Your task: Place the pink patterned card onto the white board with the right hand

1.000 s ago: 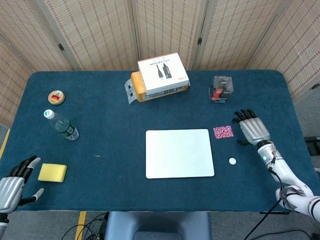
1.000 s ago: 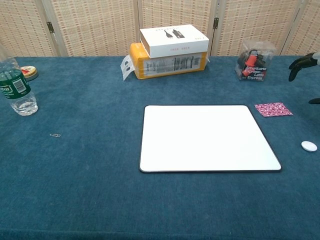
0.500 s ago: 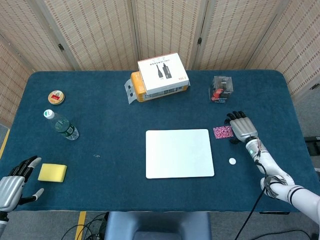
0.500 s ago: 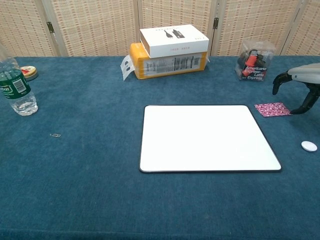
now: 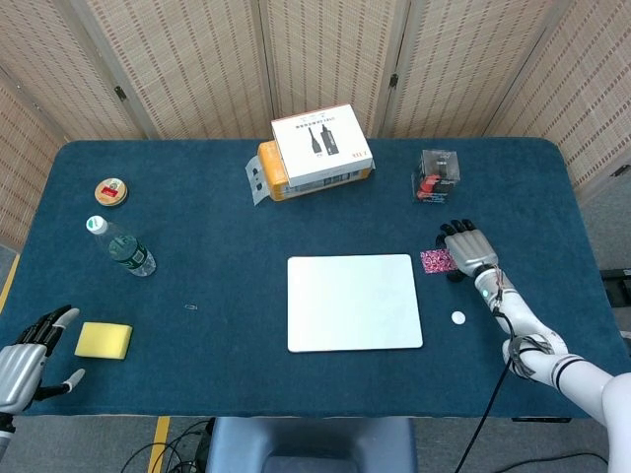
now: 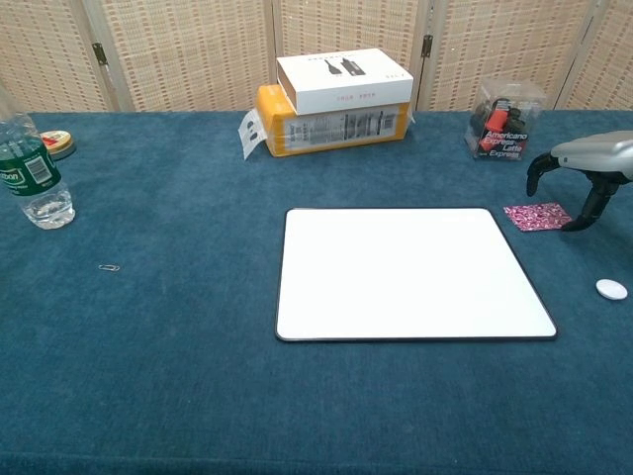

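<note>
With the pink card (image 6: 537, 216) lying flat on the table just right of the white board (image 5: 354, 302), the right robot hand (image 6: 582, 168) hovers over it, released, fingers arched; a low fingertip pinch at one edge looks best for such a thin card.

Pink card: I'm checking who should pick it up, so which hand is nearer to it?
Right. The right hand hovers just beside the pink card, fingers over its edge; the left hand sits at the table's opposite near corner.
</note>
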